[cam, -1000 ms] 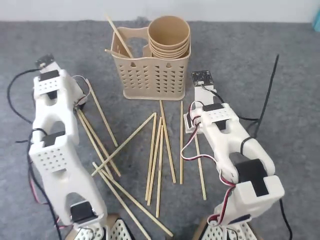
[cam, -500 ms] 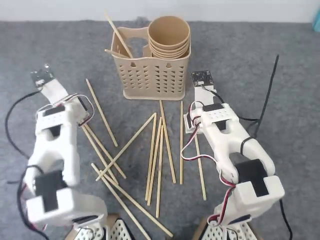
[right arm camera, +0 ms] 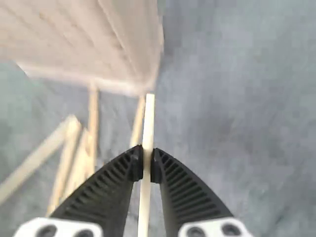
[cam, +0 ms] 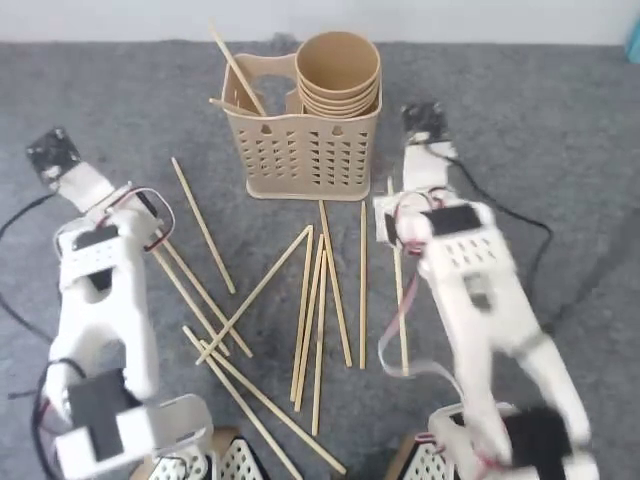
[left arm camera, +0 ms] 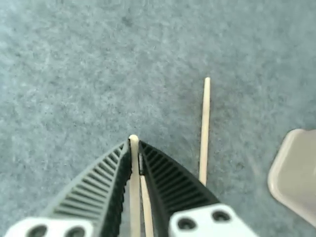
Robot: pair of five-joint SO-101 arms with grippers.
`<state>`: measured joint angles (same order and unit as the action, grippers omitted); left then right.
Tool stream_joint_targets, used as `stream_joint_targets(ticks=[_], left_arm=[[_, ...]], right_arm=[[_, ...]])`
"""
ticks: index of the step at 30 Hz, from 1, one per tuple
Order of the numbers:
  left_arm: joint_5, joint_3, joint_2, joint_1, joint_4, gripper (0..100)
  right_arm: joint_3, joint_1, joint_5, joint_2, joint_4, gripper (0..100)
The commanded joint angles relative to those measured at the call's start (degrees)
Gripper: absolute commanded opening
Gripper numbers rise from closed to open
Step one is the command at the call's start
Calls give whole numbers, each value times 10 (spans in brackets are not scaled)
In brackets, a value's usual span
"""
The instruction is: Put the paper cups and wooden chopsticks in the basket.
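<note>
right wrist view, chopstick (right arm camera: 148, 114) clamped in end effector (right arm camera: 144, 152)

One basket (cam: 300, 150) holds a single stack of roughly five paper cups (cam: 338, 62) and two wooden chopsticks (cam: 238, 72). About twelve more lie outside it on the carpet (cam: 520, 120). One chopstick (left arm camera: 133, 141) is pinched in the left claw (left arm camera: 133, 148), one in the right claw (right arm camera: 146, 150), two lie near the left claw, and about eight lie between the two claws.

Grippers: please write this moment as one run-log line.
left gripper: shut on chopstick | right gripper: shut on second chopstick | paper cups: in basket
</note>
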<state>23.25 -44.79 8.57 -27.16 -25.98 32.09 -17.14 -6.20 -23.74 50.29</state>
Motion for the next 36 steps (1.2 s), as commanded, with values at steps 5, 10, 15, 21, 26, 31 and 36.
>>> stream_joint_targets(ticks=[5, 10, 15, 21, 26, 31, 36], left_arm=[[10, -167, 202, 22, 145, 13], [12, -234, 270, 22, 197, 13], [13, -246, 279, 22, 212, 13], [11, -246, 280, 21, 212, 13], [11, -246, 281, 21, 212, 13], [10, -245, 279, 21, 212, 13], [10, -245, 278, 21, 213, 13]], right_arm=[[-71, -10, -8, -213, -58, 8], [-155, -54, -9, -193, -135, 8], [-219, -95, -9, -138, -245, 8], [-331, -104, -8, 4, -382, 8], [-496, -104, -4, 156, -387, 8], [-678, -104, -4, 315, -371, 8], [-830, -104, -9, 432, -262, 8]])
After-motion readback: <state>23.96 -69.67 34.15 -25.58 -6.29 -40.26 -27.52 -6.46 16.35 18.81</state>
